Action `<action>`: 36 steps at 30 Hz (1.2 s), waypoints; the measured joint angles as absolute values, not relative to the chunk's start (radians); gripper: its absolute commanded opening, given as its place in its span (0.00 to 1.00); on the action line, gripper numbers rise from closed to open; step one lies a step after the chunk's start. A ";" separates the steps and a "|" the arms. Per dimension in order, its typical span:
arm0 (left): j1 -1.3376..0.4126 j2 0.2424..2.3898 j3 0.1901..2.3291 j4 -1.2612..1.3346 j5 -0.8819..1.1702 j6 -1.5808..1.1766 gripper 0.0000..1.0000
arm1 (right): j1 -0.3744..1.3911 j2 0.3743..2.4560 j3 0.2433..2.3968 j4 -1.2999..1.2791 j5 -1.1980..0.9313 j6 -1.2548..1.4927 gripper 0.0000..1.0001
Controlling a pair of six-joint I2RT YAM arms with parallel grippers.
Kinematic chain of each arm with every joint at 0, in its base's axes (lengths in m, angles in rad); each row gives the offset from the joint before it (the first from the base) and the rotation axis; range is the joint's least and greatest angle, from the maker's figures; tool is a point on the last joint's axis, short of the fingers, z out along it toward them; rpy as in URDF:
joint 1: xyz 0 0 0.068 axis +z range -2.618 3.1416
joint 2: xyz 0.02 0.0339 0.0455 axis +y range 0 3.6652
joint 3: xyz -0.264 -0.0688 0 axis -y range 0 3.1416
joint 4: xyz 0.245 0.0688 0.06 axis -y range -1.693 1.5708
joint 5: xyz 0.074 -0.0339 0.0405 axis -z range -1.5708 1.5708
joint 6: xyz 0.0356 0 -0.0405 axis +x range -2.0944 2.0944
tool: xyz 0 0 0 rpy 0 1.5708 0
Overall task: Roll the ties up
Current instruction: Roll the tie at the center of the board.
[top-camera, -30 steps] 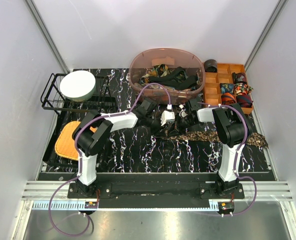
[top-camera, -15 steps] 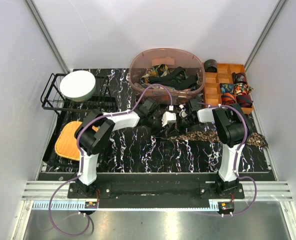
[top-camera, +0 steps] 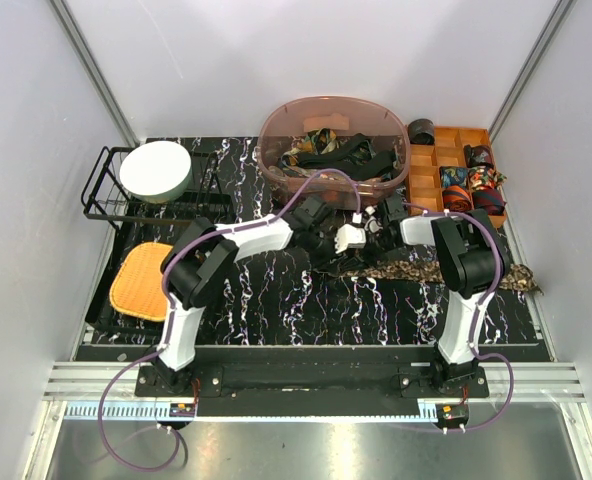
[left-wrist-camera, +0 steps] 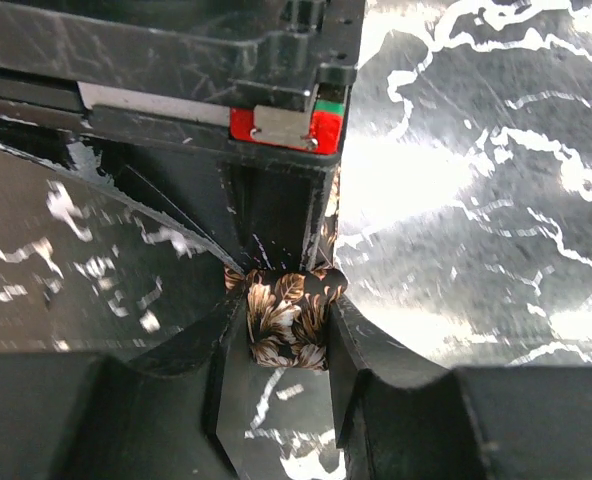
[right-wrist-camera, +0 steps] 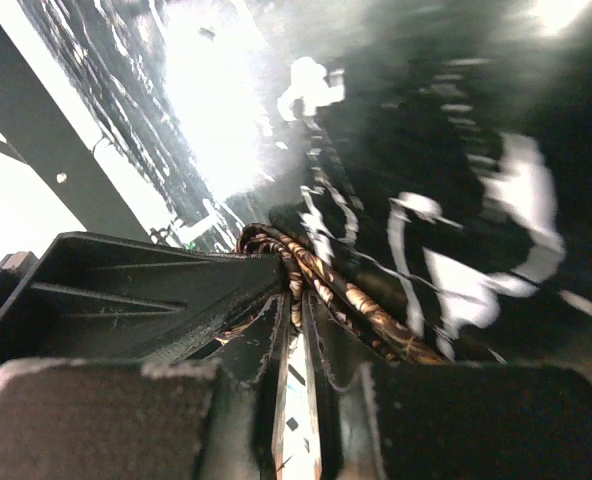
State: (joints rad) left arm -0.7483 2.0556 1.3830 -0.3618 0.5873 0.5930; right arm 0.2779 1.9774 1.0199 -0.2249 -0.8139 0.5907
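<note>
While brown speckled tie (top-camera: 431,270) lies across marbled table (top-camera: 276,300), centre to right edge, you have its left end bunched: left gripper (left-wrist-camera: 286,330) fingers pinch fold, right gripper (right-wrist-camera: 296,300) fingers squeeze same fabric.

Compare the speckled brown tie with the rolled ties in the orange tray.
The speckled brown tie lies stretched out flat; the rolled ties sit coiled in the orange tray. The left gripper and right gripper pinch the speckled tie's end; the rolled ties are untouched. It is tan on brown; they show red and blue. All are patterned.
</note>
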 measured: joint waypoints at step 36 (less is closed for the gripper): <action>-0.825 2.242 1.762 -0.724 0.455 0.722 0.11 | 0.113 1.903 0.886 -0.080 -0.992 0.583 0.42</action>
State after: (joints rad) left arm -0.8249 2.2421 1.7618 -0.7238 0.4549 0.7223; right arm 0.1131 1.9034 0.8860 -0.0795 -0.9920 0.5835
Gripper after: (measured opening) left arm 0.317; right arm 0.426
